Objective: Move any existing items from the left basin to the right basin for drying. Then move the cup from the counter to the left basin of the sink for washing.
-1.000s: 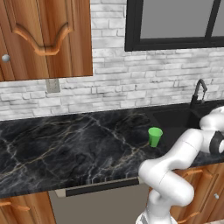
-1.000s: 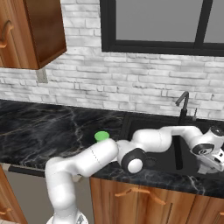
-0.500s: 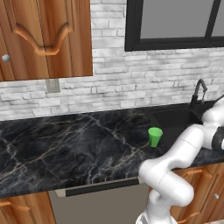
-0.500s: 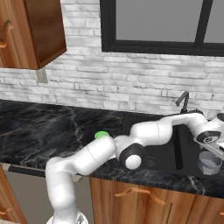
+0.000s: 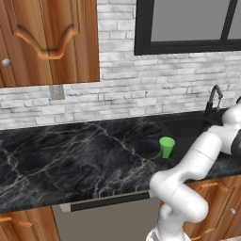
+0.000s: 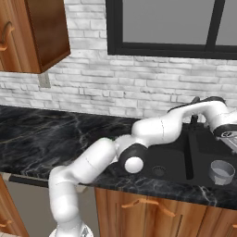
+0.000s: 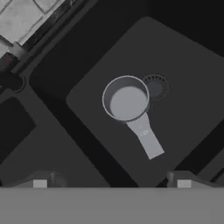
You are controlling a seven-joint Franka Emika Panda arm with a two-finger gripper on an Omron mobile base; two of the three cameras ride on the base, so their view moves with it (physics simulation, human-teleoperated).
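Cup (image 5: 166, 146) first, since it is what the next grasp will be about: it stands upright on the counter (image 5: 70, 155), just beside the near left corner of the sink (image 6: 185, 159), mouth up and nothing touching it. Judging by its looks it is a light, rigid plastic piece with smooth tapered walls, so it would tip or skid easily if nudged from one side, and a hard squeeze near the thin rim might flex it. A sensible hold would be across the body around mid-height, jaws on opposite sides, or one finger inside the rim and one outside (the taper means a grip set too low could let it squirt upward).

In the sink, a grey measuring scoop (image 7: 129, 106) lies flat on the floor of the right basin, its round bowl just beside the drain (image 7: 155, 85) and its flat handle pointing away from the drain. In the right base view it sits near the basin's front wall. The left basin looks bare from that side, so the first half of the task seems done, though part of its floor is hidden by the arm.

The gripper (image 7: 111, 183) hangs above the right basin of the sink, clear of the scoop, jaws spread wide with nothing between them. The faucet (image 5: 212, 96) rises at the sink's back edge.
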